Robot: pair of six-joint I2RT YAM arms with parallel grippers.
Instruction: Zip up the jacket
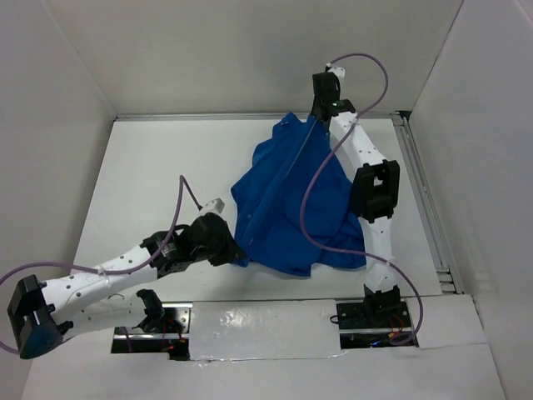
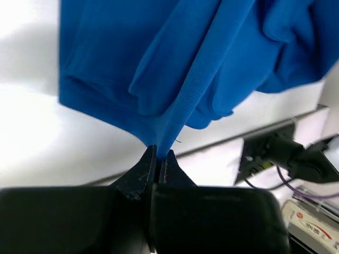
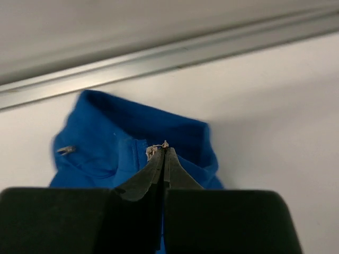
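Note:
The royal-blue jacket hangs stretched between my two grippers over the table's middle and right. My left gripper is shut on the jacket's bottom hem, at its near left corner. My right gripper is shut on the small metal zipper pull at the collar, at the far end of the jacket. The front seam runs taut from one gripper to the other. A metal snap shows on the collar's left side.
A metal rail runs along the table's far edge, just beyond the collar. Another rail lines the right edge. White walls close in on three sides. The arm bases and purple cables sit at the near edge.

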